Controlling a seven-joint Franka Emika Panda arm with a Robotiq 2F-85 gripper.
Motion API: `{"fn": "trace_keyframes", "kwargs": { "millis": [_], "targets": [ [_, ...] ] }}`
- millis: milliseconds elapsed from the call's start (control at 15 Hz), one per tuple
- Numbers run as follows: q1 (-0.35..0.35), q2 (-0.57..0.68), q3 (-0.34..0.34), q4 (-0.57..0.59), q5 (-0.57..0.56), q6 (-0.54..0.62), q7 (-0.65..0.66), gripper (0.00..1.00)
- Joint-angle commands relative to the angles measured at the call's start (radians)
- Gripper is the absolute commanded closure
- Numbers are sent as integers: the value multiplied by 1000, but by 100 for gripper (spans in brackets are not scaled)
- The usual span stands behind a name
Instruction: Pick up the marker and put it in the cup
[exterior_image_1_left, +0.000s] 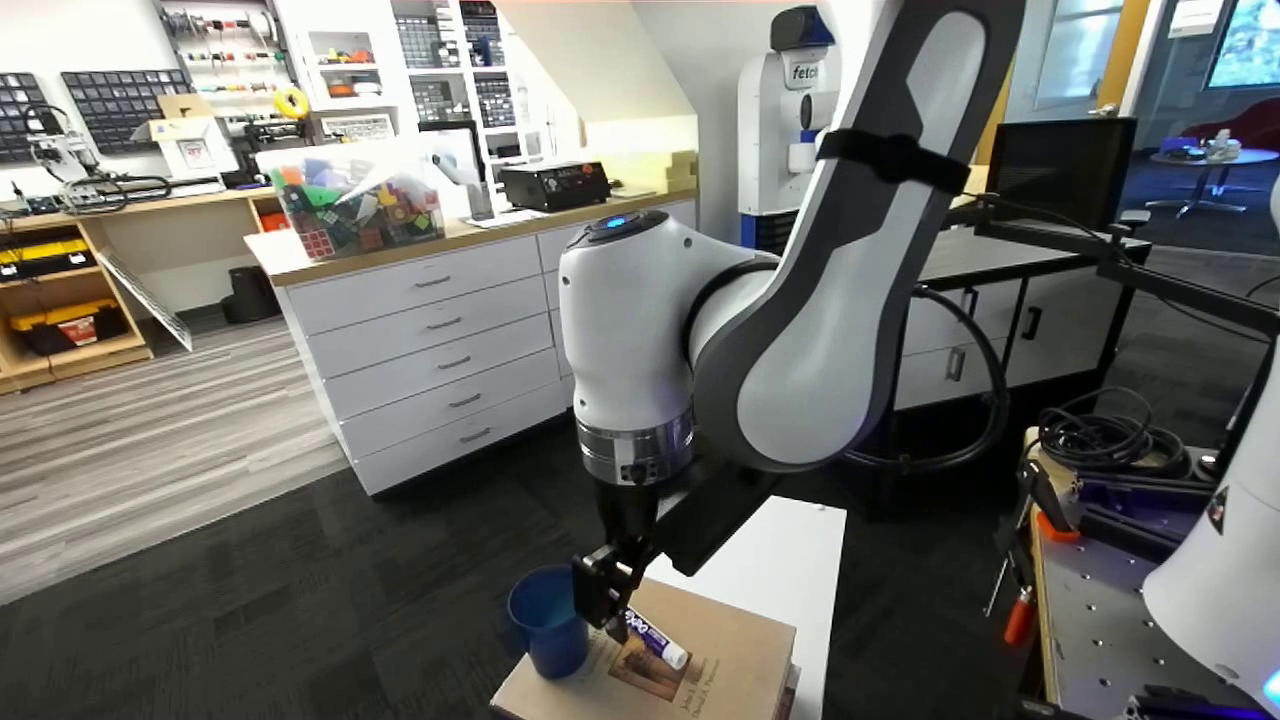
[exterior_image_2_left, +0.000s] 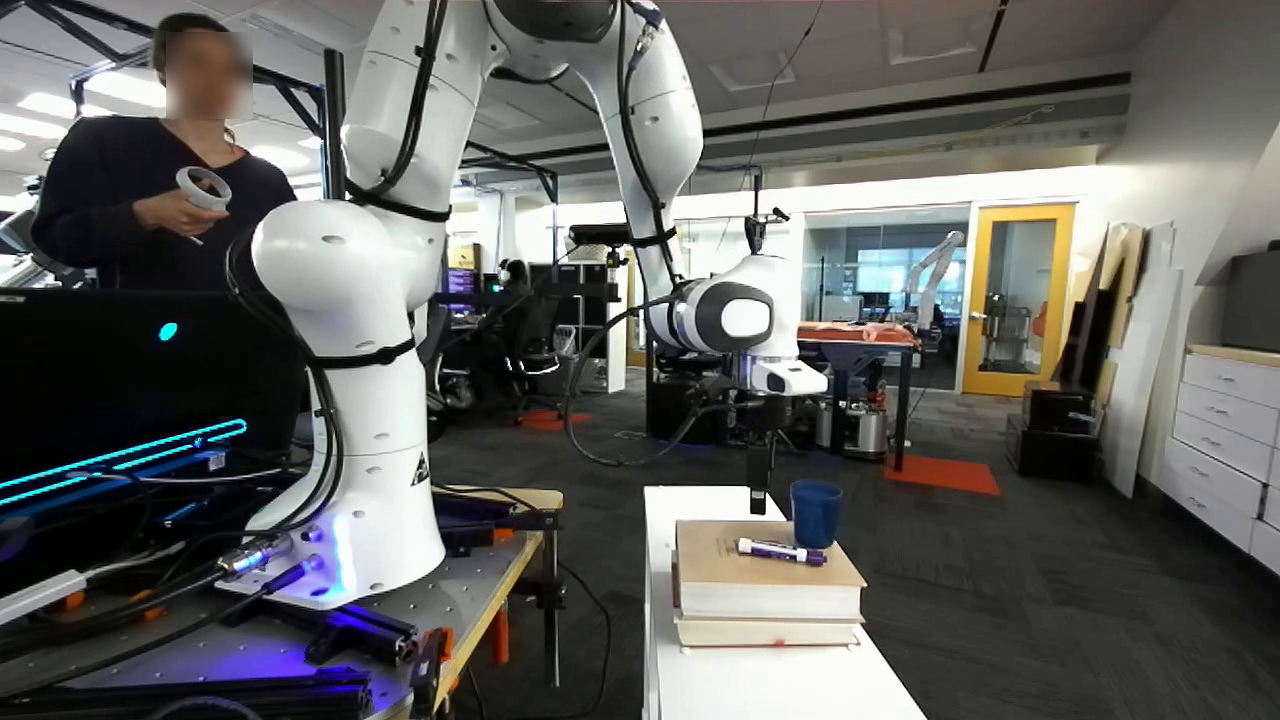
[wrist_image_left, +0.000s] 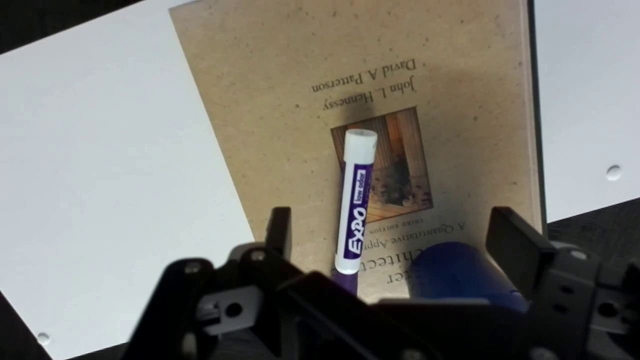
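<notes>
A white and purple Expo marker (wrist_image_left: 354, 210) lies flat on a tan book in the wrist view, with its purple cap end partly hidden by my gripper. It also shows in both exterior views (exterior_image_1_left: 655, 640) (exterior_image_2_left: 770, 550). The plain blue cup (exterior_image_1_left: 550, 625) stands upright on the same book, close to the marker's cap end; it shows in an exterior view (exterior_image_2_left: 816, 515) and partly in the wrist view (wrist_image_left: 450, 270). My gripper (wrist_image_left: 390, 220) is open and empty above the book (wrist_image_left: 280, 100). The marker and part of the cup appear between its fingers in the wrist view.
The tan book lies on top of another book (exterior_image_2_left: 765, 632), on a narrow white table (exterior_image_2_left: 670, 690). The cup stands near the book's edge. The robot's base is on a metal bench (exterior_image_2_left: 480, 600) beside the table. White drawers (exterior_image_1_left: 450, 320) stand further back.
</notes>
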Motion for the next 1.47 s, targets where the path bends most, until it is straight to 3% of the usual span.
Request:
{"fn": "trace_keyframes", "kwargs": {
  "millis": [0, 933, 1400],
  "targets": [
    [40, -21, -42, -15, 102, -34, -89, 0],
    [92, 54, -72, -14, 253, -6, -214, 0],
    [109, 77, -89, -18, 255, 106, -277, 0]
  ]
}}
